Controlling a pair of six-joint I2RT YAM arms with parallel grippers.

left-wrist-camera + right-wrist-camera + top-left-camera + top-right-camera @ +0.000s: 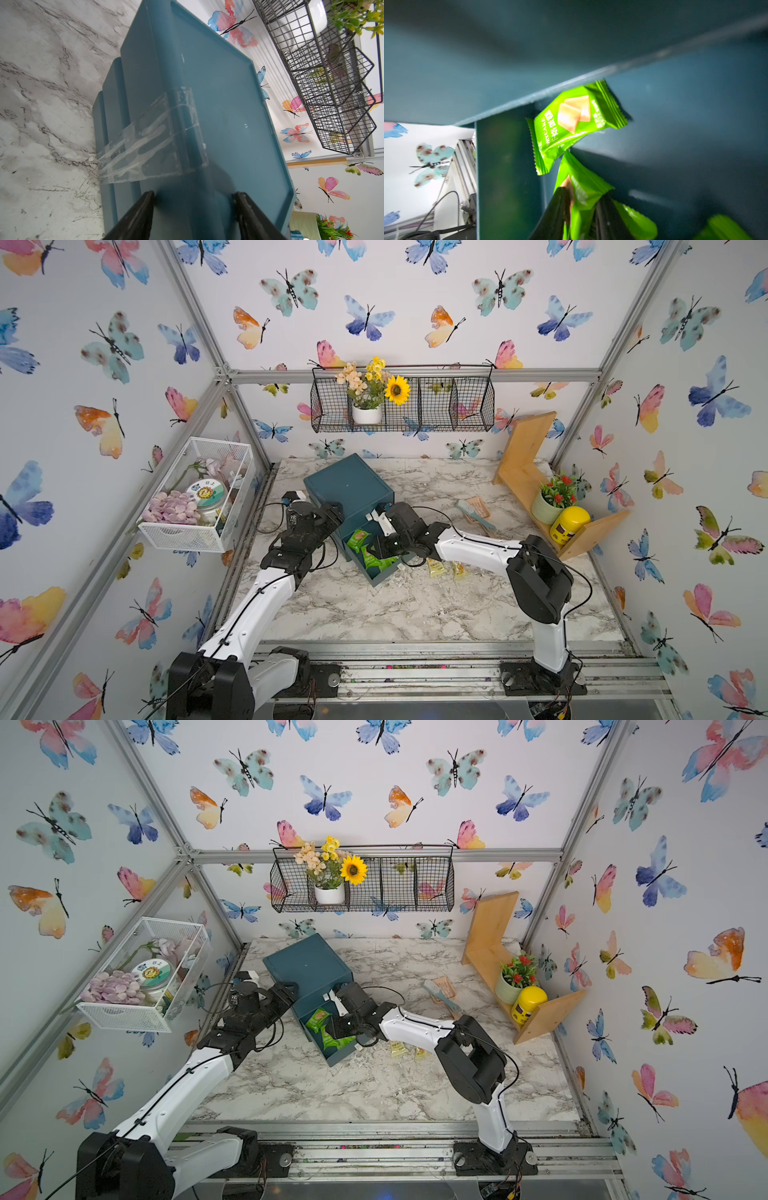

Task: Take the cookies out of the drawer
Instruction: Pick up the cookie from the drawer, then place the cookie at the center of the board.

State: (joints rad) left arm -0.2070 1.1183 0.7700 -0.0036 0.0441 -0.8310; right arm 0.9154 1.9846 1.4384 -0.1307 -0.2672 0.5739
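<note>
First, the left tool [194, 194] straddles the teal cabinet's [349, 485] top edge, fingers [143, 209] apart; whether it clamps I cannot tell. Only its wrist view shows clear tape [149, 141] over that edge. Green cookies [372, 560] lie in the open drawer [386, 573]. A loose packet [577, 122] lies flat just beyond the right tool [582, 193], long axis slanted across the drawer floor. That tool pinches a second packet [583, 178], lengthwise in line with its fingers; both top views hide this grip. Top views alone show two yellow packets [436, 568] on the desk [415, 614] right of the drawer.
</note>
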